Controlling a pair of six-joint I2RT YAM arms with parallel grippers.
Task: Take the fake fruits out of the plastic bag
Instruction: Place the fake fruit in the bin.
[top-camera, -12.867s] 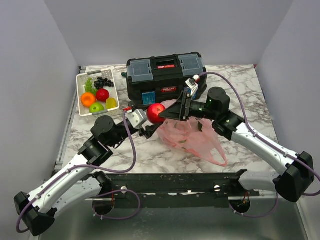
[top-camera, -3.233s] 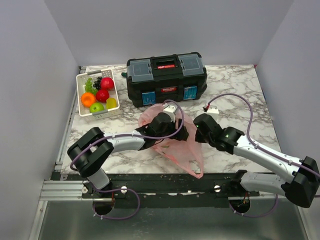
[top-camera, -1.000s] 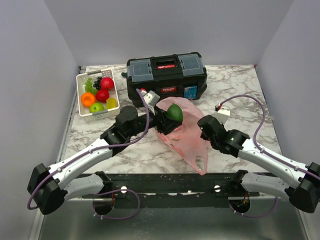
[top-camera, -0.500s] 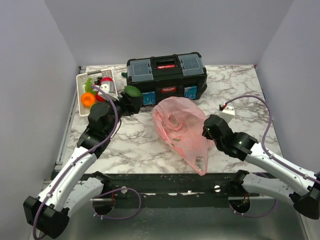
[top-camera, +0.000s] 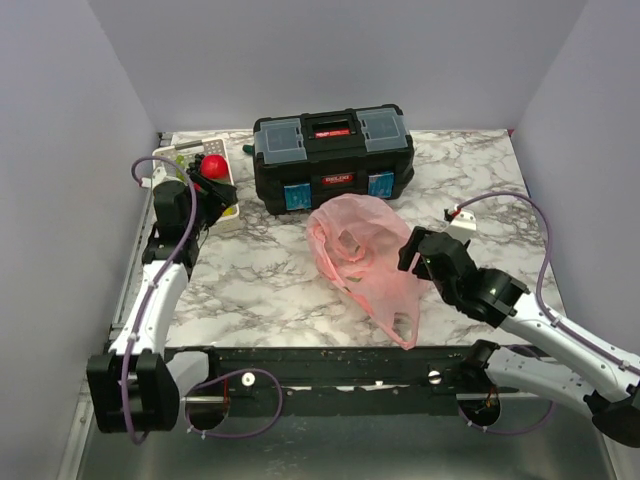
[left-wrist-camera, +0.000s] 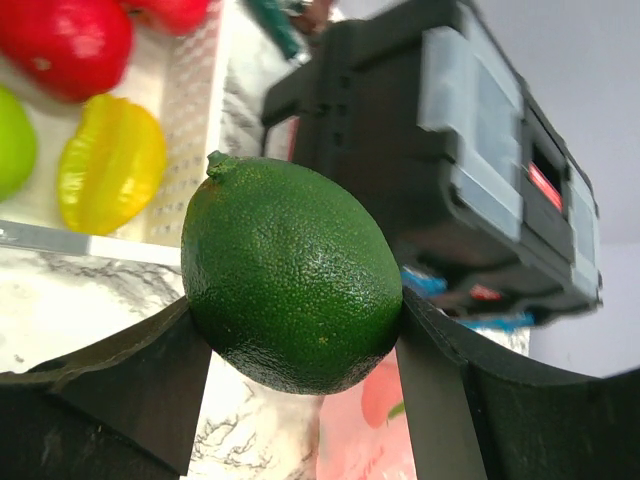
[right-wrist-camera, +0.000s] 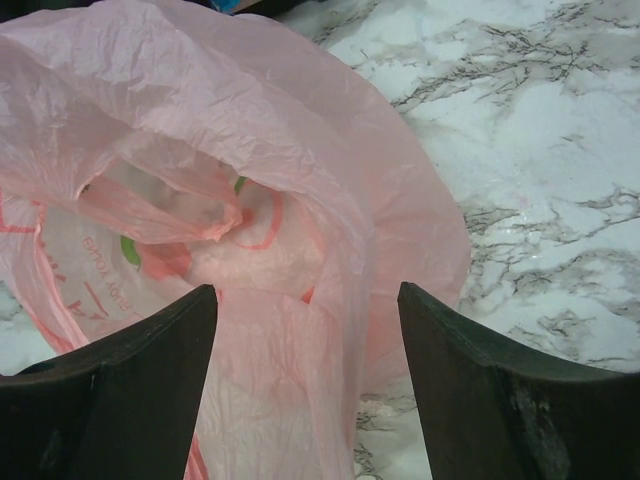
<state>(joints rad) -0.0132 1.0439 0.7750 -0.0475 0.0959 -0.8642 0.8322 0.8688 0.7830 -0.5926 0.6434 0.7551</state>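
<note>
Leftward went the left arm since half a second earlier, away from the toolbox's (top-camera: 330, 160) left end and on toward the worktop's (top-camera: 260, 285) far-left corner, where it hung at the white basket (top-camera: 229, 214). We noted the left gripper (left-wrist-camera: 298, 300) pinching a dark green lime (left-wrist-camera: 295, 270), one finger pressed on each side of it and the stem nub pointing up and left. From the left wrist view the lime sat clear of the basket, with the basket's slotted wall just behind it. Inside the basket we logged a red apple (left-wrist-camera: 65, 40), a yellow ridged fruit (left-wrist-camera: 110, 175) and the edge of a green apple (left-wrist-camera: 12, 140), all packed close. From above, another red apple (top-camera: 214, 166) showed at the basket's far end; the lime itself we could not pick out there. Over the same half second the right gripper (right-wrist-camera: 305, 290) had parted its fingers, and we saw them spread wide, gripping nothing. It stood just beside the right flank of the plastic bag (top-camera: 360, 250). The bag lay crumpled on the worktop in front of the toolbox, right of centre, one loop handle trailing toward the near edge. Its mouth sagged in folds; we could not tell whether any fruit remained inside.
</note>
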